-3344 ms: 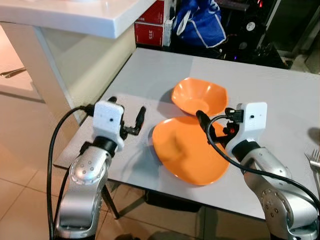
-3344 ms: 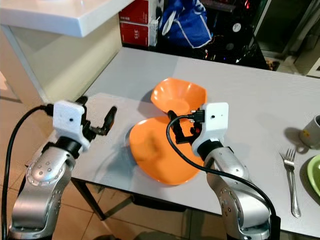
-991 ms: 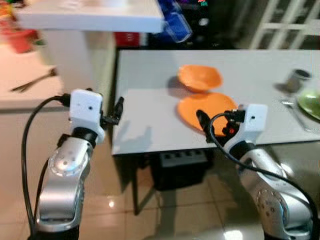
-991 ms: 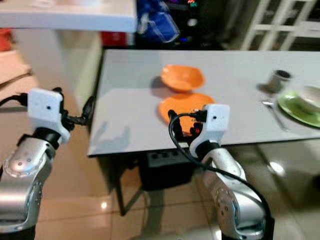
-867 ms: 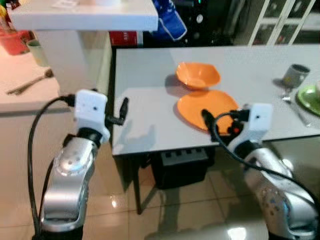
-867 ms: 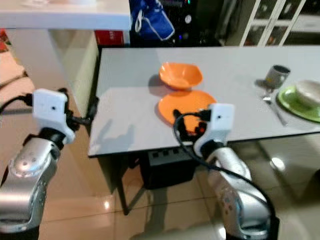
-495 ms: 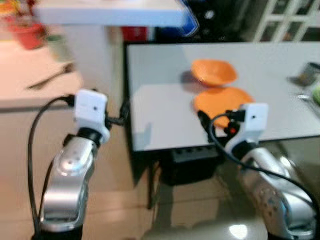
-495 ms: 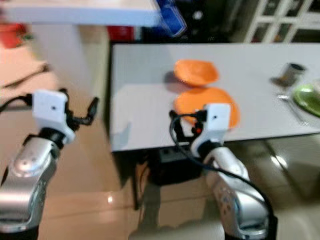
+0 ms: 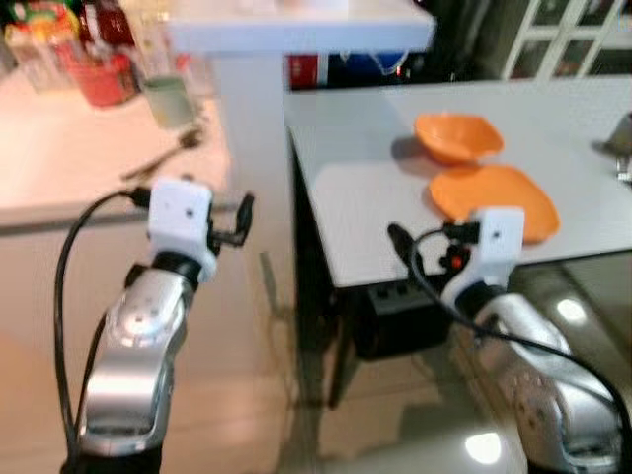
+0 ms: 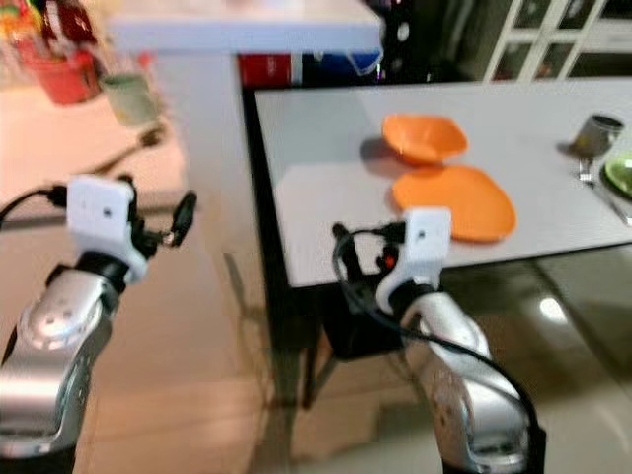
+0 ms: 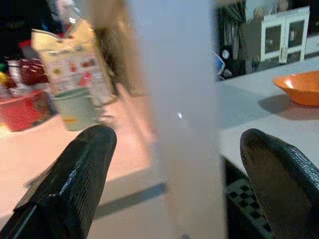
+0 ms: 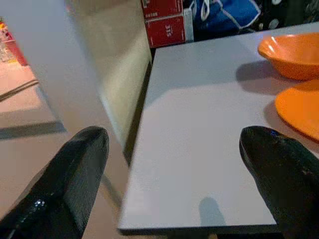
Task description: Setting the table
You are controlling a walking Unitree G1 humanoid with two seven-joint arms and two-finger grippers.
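The robot stands off the corner of the grey table (image 9: 375, 212), with both arms raised in front of it and nothing in either tool. The left gripper (image 9: 244, 209) has its two black fingers (image 11: 70, 181) spread wide apart and holds nothing; the right gripper (image 12: 174, 179) is also spread and empty, as the right wrist view shows.

On the table an orange plate (image 10: 454, 202) lies flat, and an orange bowl (image 10: 423, 136) stands just behind it, touching or nearly touching its far rim. Both are ahead of the right gripper and a little to its right side, well apart from it. The right arm is clearly the nearer one to them.

The left gripper points toward a pale counter (image 9: 69, 163) beyond the white pillar (image 9: 252, 109). There, ahead of it and to its left, lies a fork (image 9: 163, 158), beside a light green cup (image 11: 76, 108) and a red container (image 11: 22, 107). The fork's long axis runs slanted, from near-left to far-right as seen from this gripper. In my judgement the fork is the next piece to fetch, and the left arm is the nearer one for it.
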